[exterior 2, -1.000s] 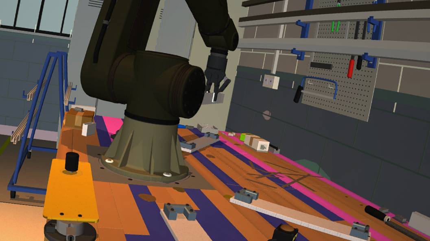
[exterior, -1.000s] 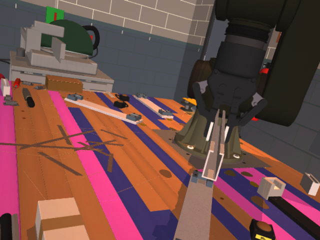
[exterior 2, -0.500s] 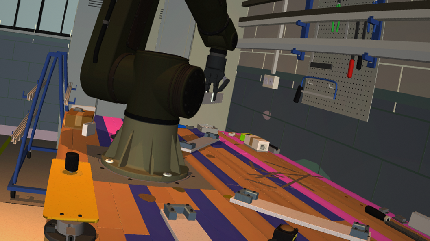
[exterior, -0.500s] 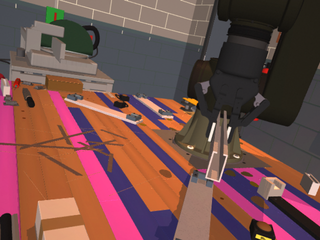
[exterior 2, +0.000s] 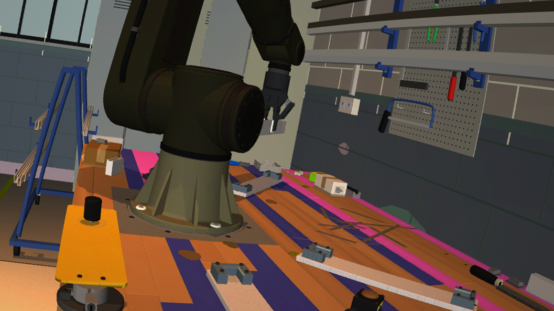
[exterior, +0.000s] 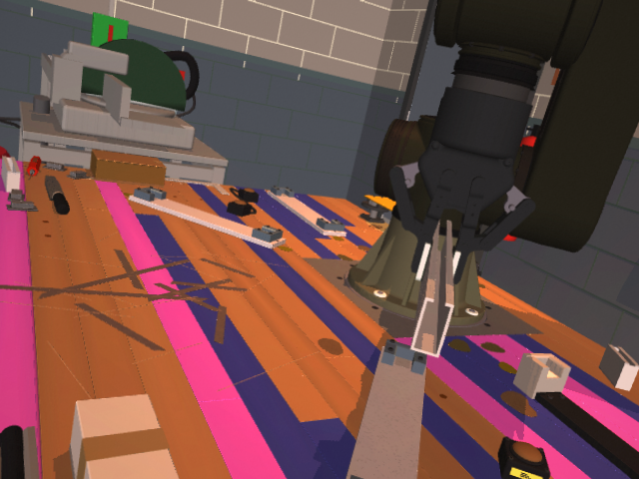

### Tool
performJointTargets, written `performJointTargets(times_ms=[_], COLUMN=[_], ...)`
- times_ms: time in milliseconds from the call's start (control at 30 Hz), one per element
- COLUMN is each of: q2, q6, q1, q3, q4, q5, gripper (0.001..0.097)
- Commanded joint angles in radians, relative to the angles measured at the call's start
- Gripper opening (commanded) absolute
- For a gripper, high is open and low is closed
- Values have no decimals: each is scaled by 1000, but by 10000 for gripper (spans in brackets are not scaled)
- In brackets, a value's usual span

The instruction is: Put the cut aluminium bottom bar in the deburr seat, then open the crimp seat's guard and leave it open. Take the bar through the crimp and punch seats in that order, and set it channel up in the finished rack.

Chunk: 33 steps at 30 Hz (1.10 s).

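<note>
The aluminium bottom bar (exterior: 437, 299) hangs in the air above the near seat plate (exterior: 388, 412), apart from it. My gripper (exterior: 438, 260) is closed around the bar and holds it with the open channel facing up. In the second side camera the bar (exterior 2: 273, 127) shows beside the arm's shoulder, under my gripper (exterior 2: 276, 116), high over the far end of the bench. Two more seat plates lie across the bench: a long pale one (exterior: 206, 216) with grey blocks at its ends and a shorter one (exterior: 305, 210). An orange flap (exterior 2: 91, 245) with a black knob sits at the bench end.
The arm's base (exterior: 413, 278) stands right behind the held bar. White blocks (exterior: 541, 374) and a black strip (exterior: 588, 428) lie to the right. A cardboard box (exterior: 121, 438) sits at the near left. Two foot switches (exterior 2: 367, 303) lie by the long plate. A blue rack (exterior 2: 53, 152) stands off the bench.
</note>
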Motion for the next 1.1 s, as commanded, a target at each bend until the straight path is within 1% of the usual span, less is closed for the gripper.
performJointTargets(times_ms=[0, 267, 800, 1067], q2=[1, 30, 152, 200], q6=[0, 0, 0, 0], q1=[0, 0, 0, 0], q3=[1, 22, 77, 89], q4=[0, 0, 0, 0], q5=[-3, -52, -229, -290], gripper=[80, 80, 80, 80])
